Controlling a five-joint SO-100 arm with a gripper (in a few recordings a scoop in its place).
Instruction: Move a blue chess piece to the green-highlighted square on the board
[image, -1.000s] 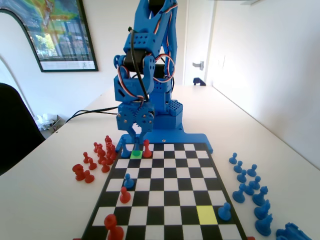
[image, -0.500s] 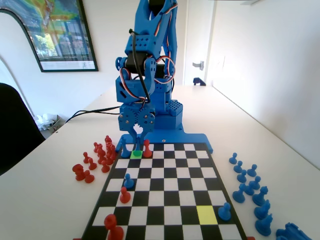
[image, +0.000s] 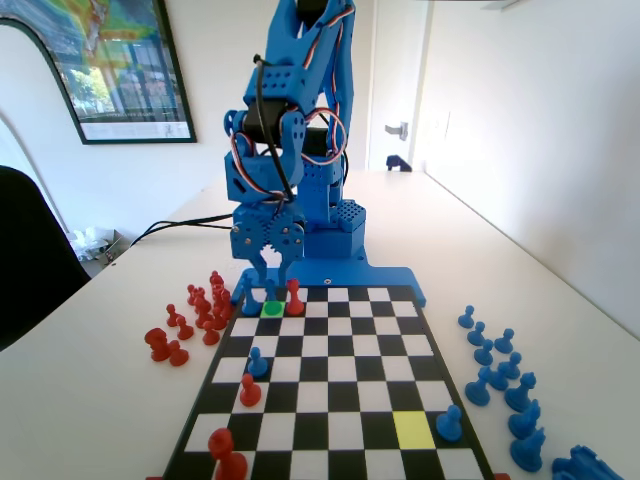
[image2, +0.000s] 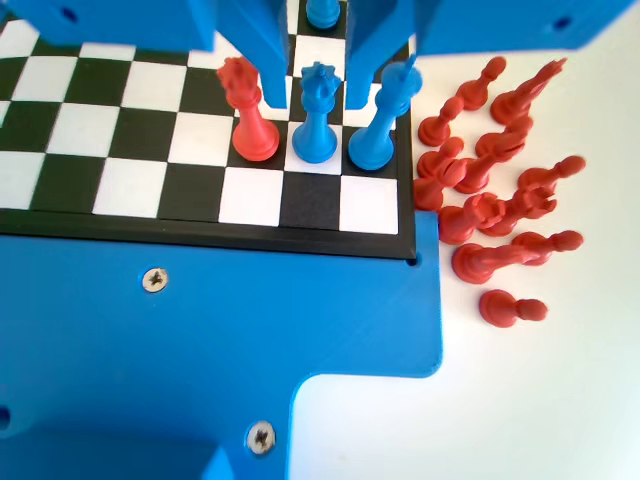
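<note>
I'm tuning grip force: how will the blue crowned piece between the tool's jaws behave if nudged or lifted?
The blue chess piece looks like rigid plastic, so probably stiff and light. Tall and slim on a small round base, it may tip if pushed high. Its smooth stem could slip in the tool. The red piece stands close beside it and might be bumped.

Bright daylight, sharp frames, soft shadows.
</note>
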